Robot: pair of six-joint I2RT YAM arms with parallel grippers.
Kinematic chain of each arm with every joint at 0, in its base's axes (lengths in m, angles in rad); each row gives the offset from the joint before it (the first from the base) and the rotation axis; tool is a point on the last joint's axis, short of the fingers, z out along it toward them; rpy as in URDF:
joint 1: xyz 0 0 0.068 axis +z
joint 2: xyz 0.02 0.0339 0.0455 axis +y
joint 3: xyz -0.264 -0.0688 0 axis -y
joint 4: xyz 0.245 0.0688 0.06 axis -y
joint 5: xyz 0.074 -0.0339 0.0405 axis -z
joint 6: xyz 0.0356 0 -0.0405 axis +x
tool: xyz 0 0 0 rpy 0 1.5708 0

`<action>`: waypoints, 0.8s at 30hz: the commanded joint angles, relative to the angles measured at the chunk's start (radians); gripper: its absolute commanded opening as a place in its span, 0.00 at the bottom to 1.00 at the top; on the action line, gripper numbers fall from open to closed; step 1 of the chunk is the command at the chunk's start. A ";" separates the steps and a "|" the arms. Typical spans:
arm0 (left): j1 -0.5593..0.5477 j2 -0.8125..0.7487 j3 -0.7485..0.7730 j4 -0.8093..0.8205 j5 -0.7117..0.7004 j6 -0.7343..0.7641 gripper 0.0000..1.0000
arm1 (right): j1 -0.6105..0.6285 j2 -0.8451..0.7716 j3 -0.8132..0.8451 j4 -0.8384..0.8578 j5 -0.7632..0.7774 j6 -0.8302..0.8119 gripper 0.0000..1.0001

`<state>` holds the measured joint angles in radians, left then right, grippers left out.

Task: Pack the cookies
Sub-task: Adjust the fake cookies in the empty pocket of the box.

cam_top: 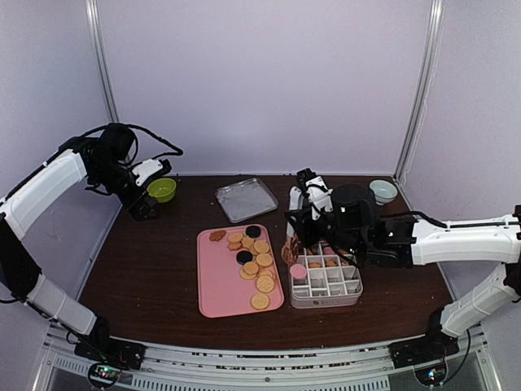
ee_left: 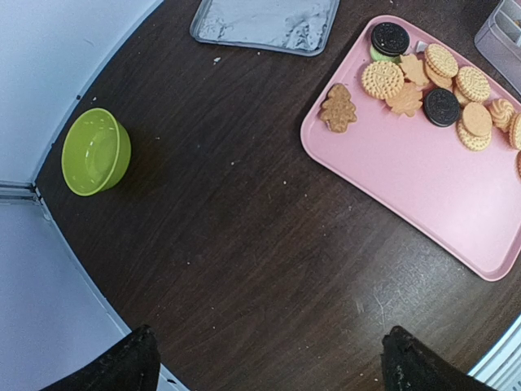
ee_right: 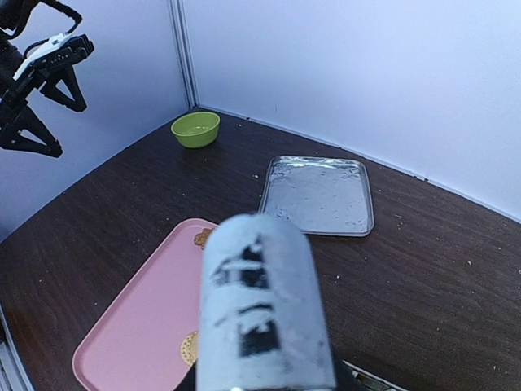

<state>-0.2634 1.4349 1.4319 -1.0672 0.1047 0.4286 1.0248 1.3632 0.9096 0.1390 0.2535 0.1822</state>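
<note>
The cookies (cam_top: 254, 259) lie on a pink tray (cam_top: 218, 285): round golden ones, brown flower shapes, black rounds. The left wrist view shows them (ee_left: 431, 77) at the tray's (ee_left: 407, 179) far end. More cookies sit in a white compartment box (cam_top: 326, 282). My right gripper (cam_top: 314, 213) hovers over the gap between tray and box, shut on the metal tongs (cam_top: 294, 213), which point down at the box's left edge. The tongs' handle (ee_right: 264, 301) covers the lower middle of the right wrist view and hides the fingers. My left gripper (cam_top: 147, 195) hangs open and empty at the far left (ee_left: 273, 366).
A green bowl (cam_top: 161, 190) stands at the back left, next to the left gripper. A flat metal lid (cam_top: 247, 199) lies behind the pink tray. A pale bowl (cam_top: 383, 191) sits at the back right corner. White walls close the table on three sides.
</note>
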 commanded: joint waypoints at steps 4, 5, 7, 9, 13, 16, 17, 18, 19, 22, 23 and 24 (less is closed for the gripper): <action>0.001 0.010 0.010 0.012 0.003 0.012 0.98 | 0.008 -0.105 -0.059 0.019 0.039 0.021 0.29; 0.000 0.010 0.011 0.012 0.003 0.013 0.98 | 0.009 -0.112 -0.065 0.018 0.039 0.025 0.29; 0.000 0.010 0.012 0.012 0.004 0.013 0.98 | 0.010 -0.125 -0.079 0.016 0.039 0.032 0.29; 0.000 0.010 0.015 0.012 0.007 0.013 0.98 | 0.009 -0.136 -0.091 0.016 0.040 0.037 0.29; 0.000 0.012 0.019 0.010 0.010 0.013 0.98 | 0.009 -0.147 -0.085 0.022 0.056 0.033 0.30; 0.000 0.015 0.025 0.004 0.012 0.013 0.98 | 0.005 -0.136 -0.059 0.029 0.085 0.019 0.30; 0.000 0.014 0.025 0.004 0.011 0.011 0.98 | 0.000 -0.130 -0.050 0.034 0.089 0.016 0.30; 0.000 0.015 0.025 0.005 0.011 0.011 0.98 | -0.005 -0.122 -0.042 0.039 0.091 0.013 0.30; 0.000 0.013 0.025 0.003 0.011 0.011 0.98 | -0.009 -0.113 -0.034 0.044 0.096 0.009 0.30; 0.000 0.010 0.025 0.003 0.008 0.013 0.98 | -0.018 -0.084 -0.020 0.052 0.125 -0.002 0.30; 0.000 0.009 0.024 0.003 0.005 0.013 0.98 | -0.022 -0.077 -0.020 0.055 0.129 -0.004 0.30; 0.000 0.009 0.024 0.003 0.004 0.013 0.98 | -0.024 -0.069 -0.021 0.059 0.131 -0.004 0.30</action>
<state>-0.2634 1.4399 1.4319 -1.0710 0.1074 0.4286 1.0130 1.2682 0.8528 0.1467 0.3286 0.1967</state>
